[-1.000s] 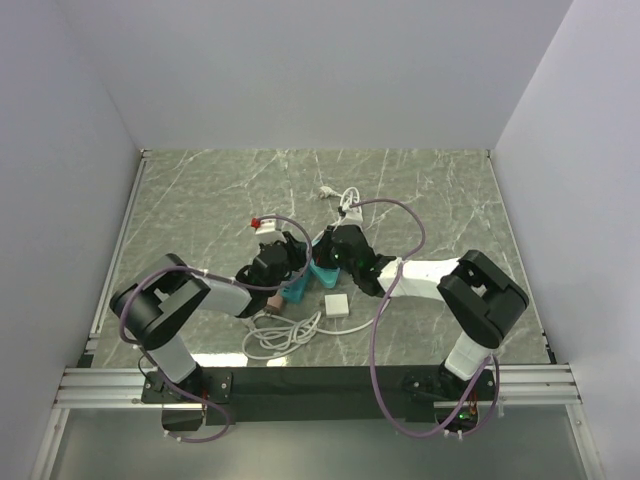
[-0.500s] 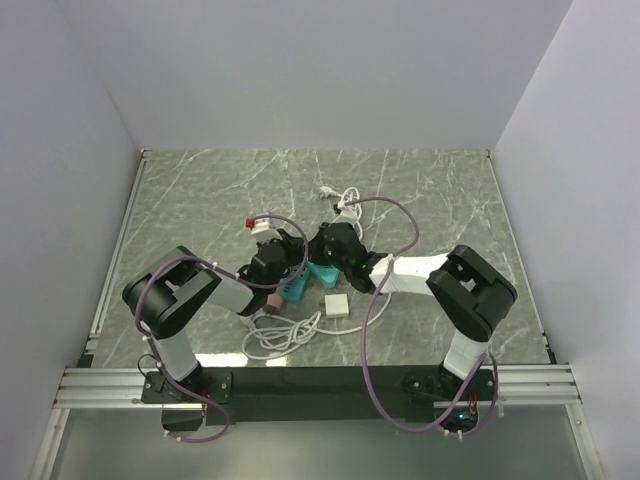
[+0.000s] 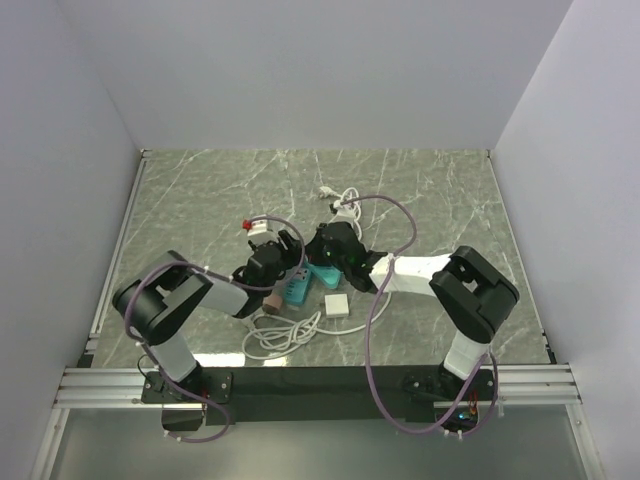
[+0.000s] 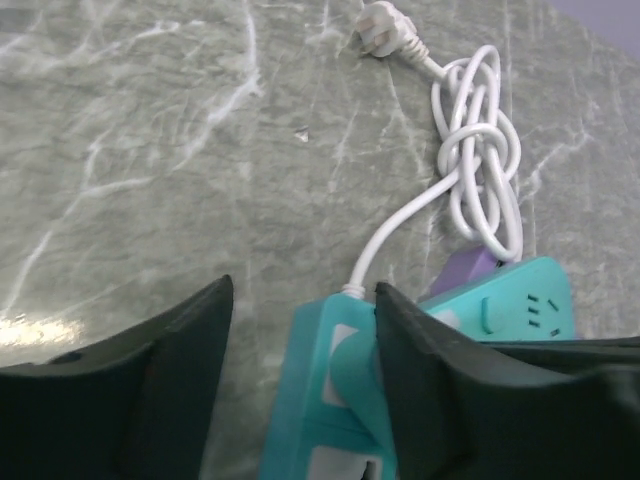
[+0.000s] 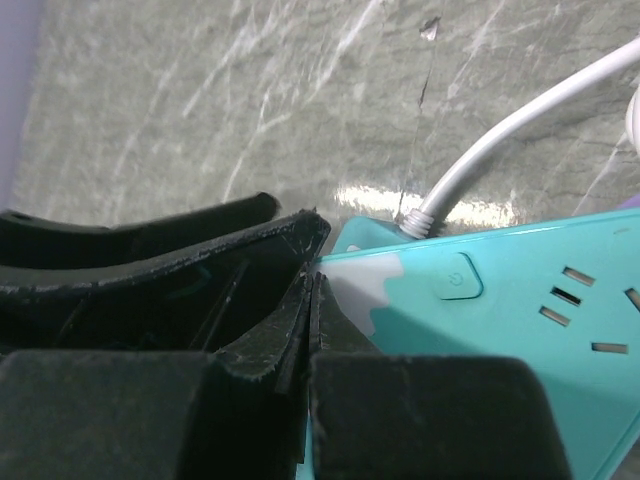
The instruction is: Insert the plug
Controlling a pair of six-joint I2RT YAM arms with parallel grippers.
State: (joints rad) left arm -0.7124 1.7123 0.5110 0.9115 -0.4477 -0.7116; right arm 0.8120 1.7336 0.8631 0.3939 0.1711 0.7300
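Note:
The plug, a flat white square block, lies on the marble table just in front of the teal power strip, and neither gripper touches it. Its thin white cable lies coiled at the near left. My left gripper is open, with its jaws either side of the strip's cable end. The right-hand finger touches the strip and the other stands apart. My right gripper is shut with nothing in it, its fingertips pressed together against the strip's top face beside the power button.
The strip's own white cable runs back to a knotted bundle and a small pronged plug at the far middle. A small brownish-pink cube sits near the left arm. Purple arm cables loop over the table.
The left gripper has opened wider and now straddles the strip's end, and its wrist has shifted slightly back. The right gripper moved slightly left at first, then stayed shut on the strip.

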